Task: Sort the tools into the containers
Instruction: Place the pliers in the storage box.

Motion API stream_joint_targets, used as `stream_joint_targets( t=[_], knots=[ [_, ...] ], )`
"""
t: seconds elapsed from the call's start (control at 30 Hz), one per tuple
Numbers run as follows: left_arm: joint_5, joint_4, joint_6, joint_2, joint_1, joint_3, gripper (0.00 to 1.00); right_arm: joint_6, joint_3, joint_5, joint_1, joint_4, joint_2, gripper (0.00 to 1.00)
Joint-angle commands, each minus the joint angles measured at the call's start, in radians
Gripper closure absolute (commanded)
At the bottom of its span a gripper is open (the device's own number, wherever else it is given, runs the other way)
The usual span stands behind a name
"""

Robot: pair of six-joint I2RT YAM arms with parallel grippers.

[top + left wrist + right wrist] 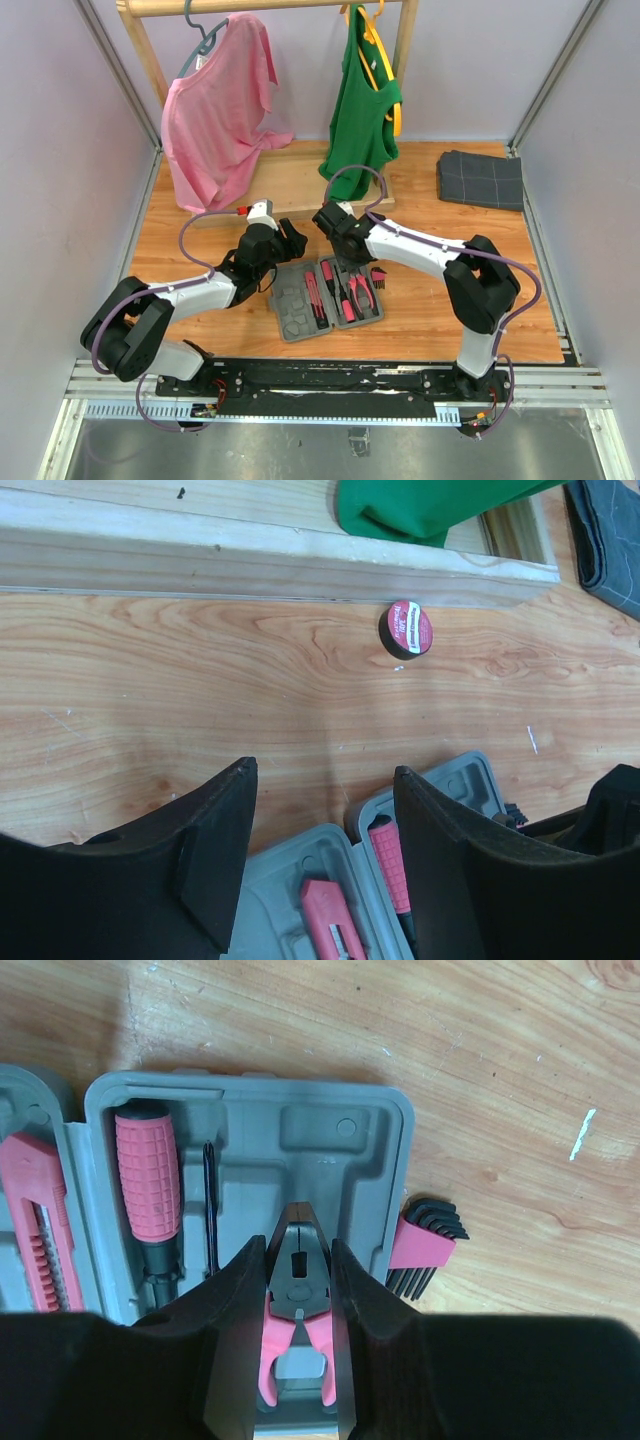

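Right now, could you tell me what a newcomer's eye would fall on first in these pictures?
First, the open grey plastic tool case lying centre front, with pink-handled tools in its recesses. Above it the right gripper is closed on pink-handled pliers, while the left gripper hangs open beside it. Behind, a pink shirt and a green top hang from a wooden rack.

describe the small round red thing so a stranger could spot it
Find the wooden base rail under the hanging green garment. Just in front of it, on the table, sits a small roll. It alone is round: black rim, red printed face.
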Motion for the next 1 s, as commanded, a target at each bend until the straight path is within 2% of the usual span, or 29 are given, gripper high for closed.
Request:
stream_joint_targets(
  t=[0.0, 0.17, 0.37, 0.63, 0.77, 0.97],
  knots=[
    [-0.001, 0.008, -0.004, -0.013, 0.008, 0.021, 0.39, 0.004, -0.016, 0.051, 0.009, -0.003, 0.025, 0.75],
    [-0.001, 0.009, -0.003, -0.016, 0.008, 0.021, 0.39, 0.003, -0.030, 0.068, 0.009, 0.016, 0.011, 0.64],
    [0.003, 0.012, -0.003, -0.012, 0.007, 0.020, 0.39, -0.009, -0.037, 0.064, 0.010, 0.026, -0.005, 0.58],
    [0.010, 0.012, 0.003, -0.010, 0.007, 0.023, 0.39, -0.038, -0.078, 0.045, 0.011, 0.054, -0.089, 0.58],
    [0.048, 0.015, 0.020, -0.001, 0.008, 0.034, 0.40, -0.042, -0.113, 0.019, 0.007, 0.054, -0.133, 0.61],
    [0.172, 0.052, 0.067, 0.046, -0.022, 0.070, 0.48, -0.028, -0.198, -0.037, -0.003, 0.059, -0.220, 0.67]
  ],
)
